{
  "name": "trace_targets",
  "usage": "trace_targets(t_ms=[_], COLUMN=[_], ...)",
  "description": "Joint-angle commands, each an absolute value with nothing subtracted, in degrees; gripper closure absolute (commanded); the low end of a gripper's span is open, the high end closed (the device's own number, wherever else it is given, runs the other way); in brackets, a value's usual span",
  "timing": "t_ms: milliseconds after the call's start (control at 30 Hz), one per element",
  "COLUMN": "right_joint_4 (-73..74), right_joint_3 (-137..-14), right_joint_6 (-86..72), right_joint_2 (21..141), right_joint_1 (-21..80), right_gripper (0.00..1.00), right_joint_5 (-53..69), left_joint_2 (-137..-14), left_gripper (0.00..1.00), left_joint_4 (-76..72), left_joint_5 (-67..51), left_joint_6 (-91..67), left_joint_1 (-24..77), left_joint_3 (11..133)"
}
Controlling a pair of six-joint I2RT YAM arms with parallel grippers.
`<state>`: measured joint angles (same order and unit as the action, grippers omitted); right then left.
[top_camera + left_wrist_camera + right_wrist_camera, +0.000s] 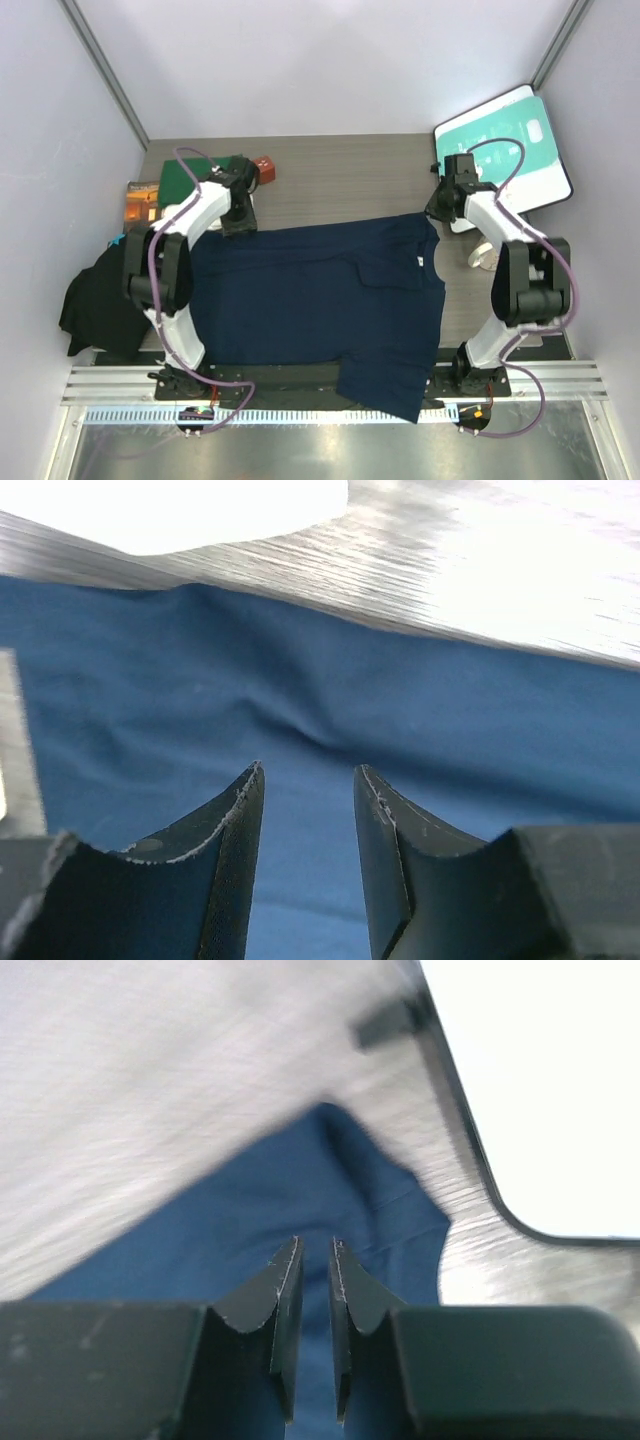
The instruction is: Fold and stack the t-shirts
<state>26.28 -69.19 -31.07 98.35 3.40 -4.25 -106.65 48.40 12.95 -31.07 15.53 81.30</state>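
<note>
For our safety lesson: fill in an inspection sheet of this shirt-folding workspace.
Surface: wooden table, partly bare.
Job's things: navy t-shirt spread flat, one sleeve over the near edge; dark cloth heap at the left edge.
Clutter: teal-and-white board far right; brown-orange book, green flat item, small red object far left.
Grippers: left gripper open, right gripper narrowly open, both at the shirt's far edge.
Cables: purple cables loop along both arms.
Surroundings: pale walls; metal rail in front.
</note>
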Motion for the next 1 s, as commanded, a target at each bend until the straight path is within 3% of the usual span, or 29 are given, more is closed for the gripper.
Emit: trace_targets(t_ms=[0,300,967], right_joint_4=[26.98,26.63,26.54], right_joint_3=[-70.66,-65.13,-69.34], right_joint_6=[-29.62,-29.53,-30.41], right_joint_2=[90.79,98.35,110.21], right_joint_1=[4.65,8.61,9.50], right_gripper=[0.78,0.85,0.89], right_joint_5=[-1.06,0.79,-7.82], left_joint_2=[-99.85,-102.12,-109.51], left_gripper=[0.59,0.73,0.81], left_joint_4=[50.89,48.61,53.79], left_joint_5=[10.99,10.46,16.26], left_joint_6=[-29.18,-28.65,-26.54], left_joint_1=[15.82,15.82,14.68], left_joint_3=[81.05,72.69,71.90])
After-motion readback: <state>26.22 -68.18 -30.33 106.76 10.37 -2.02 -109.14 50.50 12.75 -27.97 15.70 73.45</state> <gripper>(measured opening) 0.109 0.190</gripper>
